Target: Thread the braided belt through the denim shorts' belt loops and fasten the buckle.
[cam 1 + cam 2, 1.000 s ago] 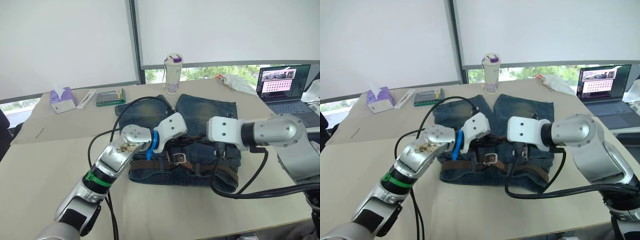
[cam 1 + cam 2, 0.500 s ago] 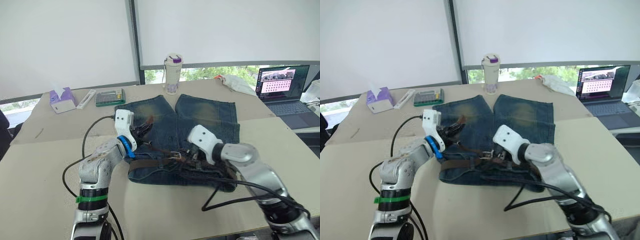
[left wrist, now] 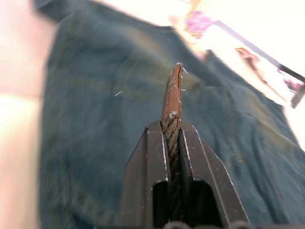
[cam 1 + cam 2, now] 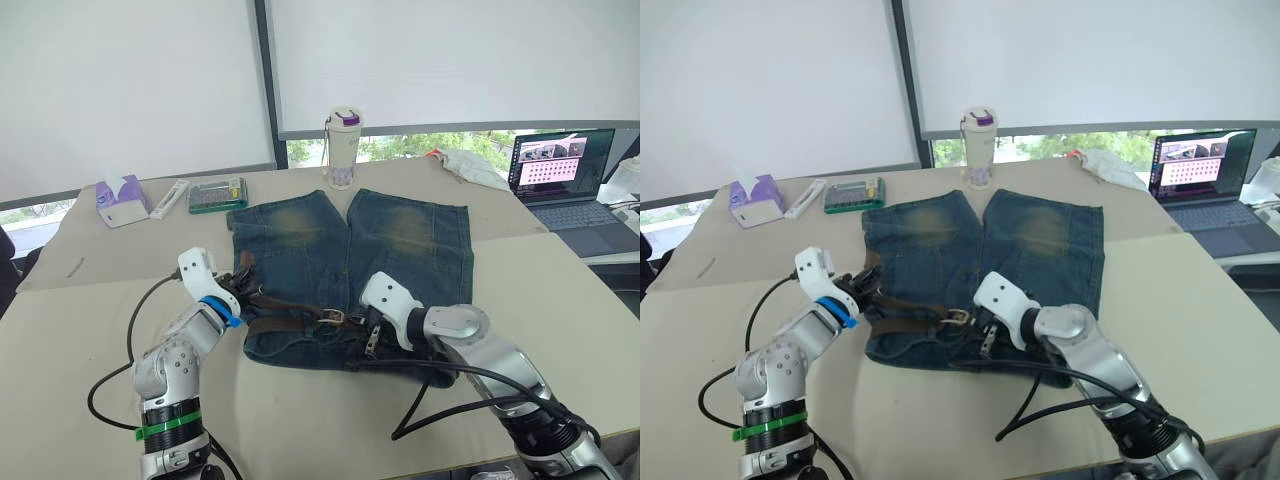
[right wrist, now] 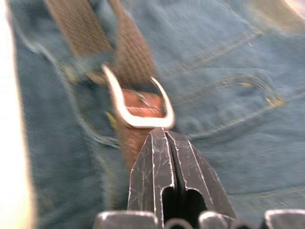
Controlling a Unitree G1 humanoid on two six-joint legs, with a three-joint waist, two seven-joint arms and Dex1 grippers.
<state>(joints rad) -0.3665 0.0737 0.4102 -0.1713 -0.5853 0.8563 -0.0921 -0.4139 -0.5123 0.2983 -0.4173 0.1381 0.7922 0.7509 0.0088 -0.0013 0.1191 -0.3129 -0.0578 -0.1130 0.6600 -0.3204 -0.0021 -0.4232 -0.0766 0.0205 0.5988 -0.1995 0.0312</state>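
Observation:
The denim shorts (image 4: 400,235) lie flat on the table, waistband nearest me. The braided belt (image 4: 290,303) runs along the waistband's left half to the silvery buckle (image 4: 334,318). My left gripper (image 4: 243,287) sits at the shorts' left edge, shut on the belt end. In the left wrist view its fingers (image 3: 157,157) clamp the woven strap, and the reddish-brown leather tip (image 3: 172,93) sticks out beyond them. My right gripper (image 4: 372,338) rests on the waistband just right of the buckle. Its shut fingertips (image 5: 162,143) touch the buckle (image 5: 138,109) frame. Belt loops are too small to make out.
A bottle with a purple lid (image 4: 345,148) stands behind the shorts. A tissue box (image 4: 120,200), a white bar (image 4: 172,197) and a green case (image 4: 218,194) lie at the back left. A laptop (image 4: 565,170) and a white cloth (image 4: 470,165) are at the back right. Black cables (image 4: 440,400) trail off both arms.
Both arms have drawn back toward me. The left gripper has carried the belt tip leftward to the shorts' left edge. The right gripper has settled beside the buckle.

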